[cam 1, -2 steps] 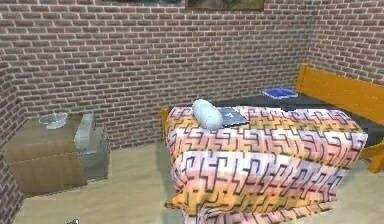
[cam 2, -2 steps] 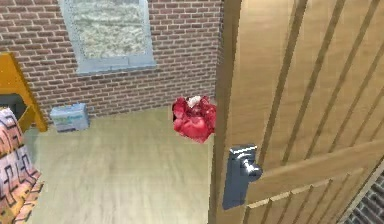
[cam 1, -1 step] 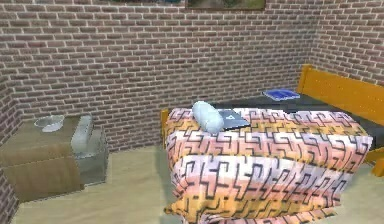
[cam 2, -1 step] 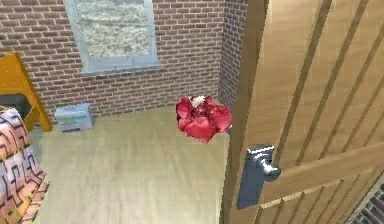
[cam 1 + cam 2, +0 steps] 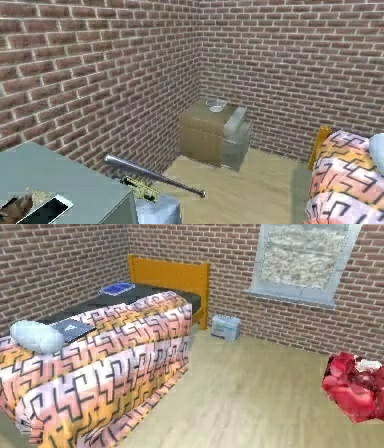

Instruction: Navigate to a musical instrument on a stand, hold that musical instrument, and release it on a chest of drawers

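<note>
Zero steps look done; you face a tan boxy cabinet (image 5: 205, 135). Finding, grasping and releasing remain; the gripper's state you cannot tell.

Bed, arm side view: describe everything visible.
The bed has an orange wooden headboard by the brick wall and stands on the pale plank floor. A quilt with an orange, pink, white and black maze pattern drapes over its side. On top lie a white pillow, a dark flat item and a blue flat item.
</note>
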Available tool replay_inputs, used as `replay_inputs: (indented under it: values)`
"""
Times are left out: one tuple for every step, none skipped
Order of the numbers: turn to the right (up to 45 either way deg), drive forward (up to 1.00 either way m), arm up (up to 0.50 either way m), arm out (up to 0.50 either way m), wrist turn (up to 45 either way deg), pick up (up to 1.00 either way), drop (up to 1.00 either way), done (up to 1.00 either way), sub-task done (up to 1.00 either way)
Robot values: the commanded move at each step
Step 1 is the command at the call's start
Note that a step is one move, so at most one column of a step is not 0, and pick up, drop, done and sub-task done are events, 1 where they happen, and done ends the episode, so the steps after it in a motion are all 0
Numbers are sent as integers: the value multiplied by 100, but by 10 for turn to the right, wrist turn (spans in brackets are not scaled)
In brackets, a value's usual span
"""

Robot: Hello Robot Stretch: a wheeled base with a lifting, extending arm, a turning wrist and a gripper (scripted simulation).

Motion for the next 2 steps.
replay_inputs:
  values:
    - [-450,0,0,0,0,0,0,0,0]
    - [-450,0,0,0,0,0,0,0,0]
